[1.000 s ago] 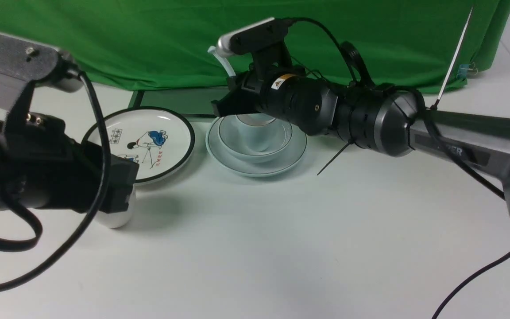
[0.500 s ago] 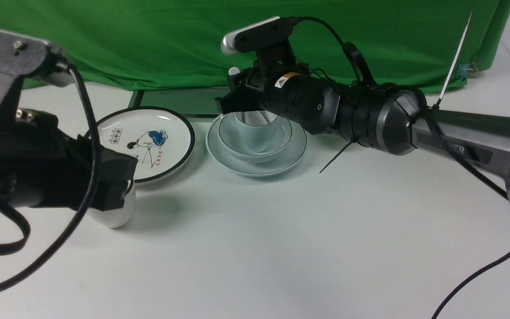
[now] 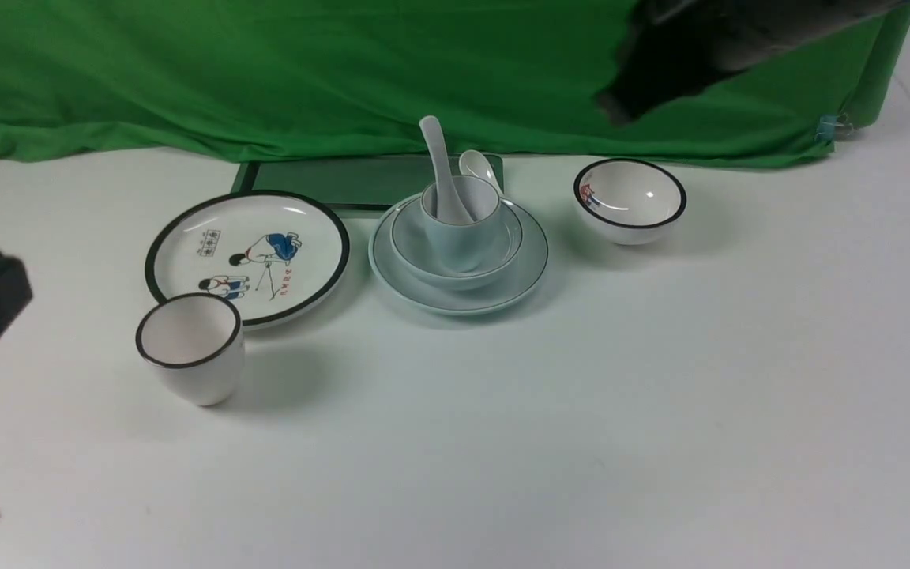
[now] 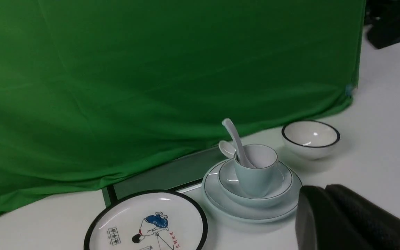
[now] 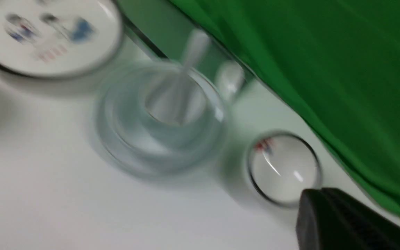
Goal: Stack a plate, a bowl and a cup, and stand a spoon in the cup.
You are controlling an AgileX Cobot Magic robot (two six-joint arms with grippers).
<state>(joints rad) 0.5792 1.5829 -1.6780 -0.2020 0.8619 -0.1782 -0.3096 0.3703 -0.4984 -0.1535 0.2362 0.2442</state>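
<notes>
left gripper (image 4: 323, 194): closed, empty
right gripper (image 5: 319, 201): closed, empty
spoon (image 3: 439, 162): leans in cup (image 3: 455, 241), clear of both grippers
stack: cup in bowl (image 3: 407, 241), bowl on plate (image 3: 530, 265), ahead of left gripper, untouched

White round ceramic plate, black rim, cartoon figures (image 3: 313, 253): left of centre on the white tabletop (image 3: 502, 442), toward the far edge. White black-rimmed ceramic cup (image 3: 190, 348): just before it, contact undetermined. Small white black-rimmed bowl (image 3: 630, 201): right of centre. Green cloth (image 3: 265, 71) along the far edge; dark flat panel (image 3: 344, 180) at its foot.
</notes>
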